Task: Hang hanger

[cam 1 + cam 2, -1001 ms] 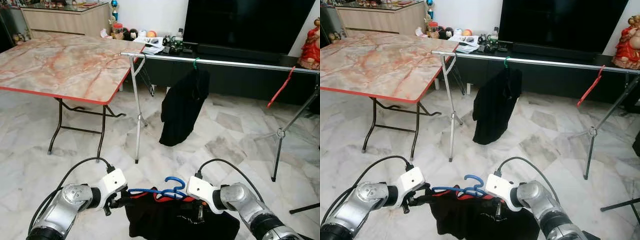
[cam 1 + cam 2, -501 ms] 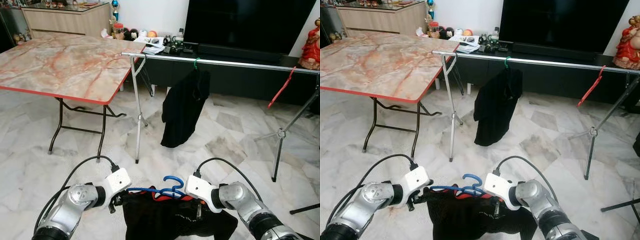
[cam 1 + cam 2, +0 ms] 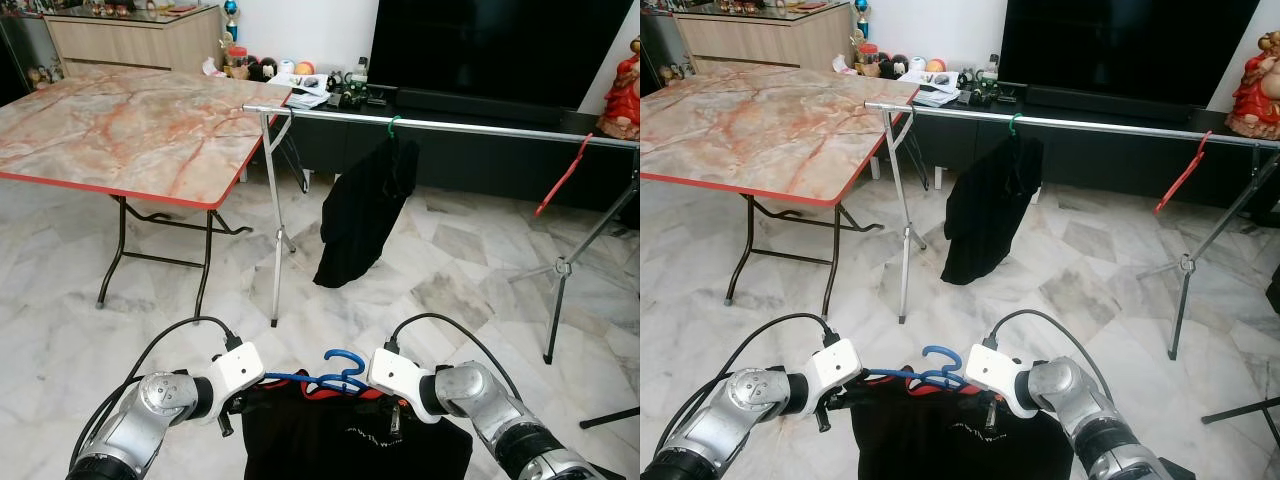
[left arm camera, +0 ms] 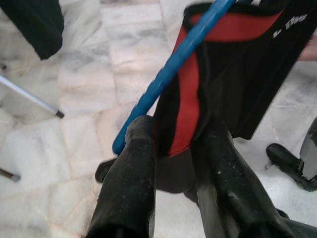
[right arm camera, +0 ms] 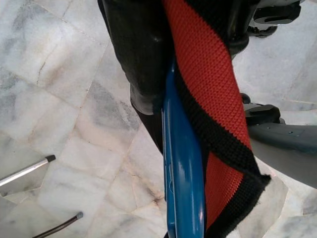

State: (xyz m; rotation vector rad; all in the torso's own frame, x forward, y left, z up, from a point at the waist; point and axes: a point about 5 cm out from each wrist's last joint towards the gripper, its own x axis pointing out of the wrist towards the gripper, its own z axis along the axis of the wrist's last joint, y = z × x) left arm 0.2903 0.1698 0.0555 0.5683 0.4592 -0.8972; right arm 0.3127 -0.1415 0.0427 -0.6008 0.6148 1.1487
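Left eye view: blue hanger (image 3: 335, 372) with black-and-red garment (image 3: 350, 440) is held low between both tools.
Left tool (image 4: 171, 148): closed on the garment's red-trimmed edge, beside the hanger's end.
Right tool (image 3: 398, 408): pinches the hanger bar and red collar together.
Rail (image 3: 450, 125): far ahead of both tools, carrying a black shirt (image 3: 362, 210) and a red hanger (image 3: 562, 175).
Open room: bare marble floor (image 3: 450, 290) between tools and rail.
Folding table (image 3: 130, 130): ahead-left, its red edge near the rail's end.

Two silver arms carry white wrist housings, looping black cables and black-fingered tools (image 4: 171, 163).
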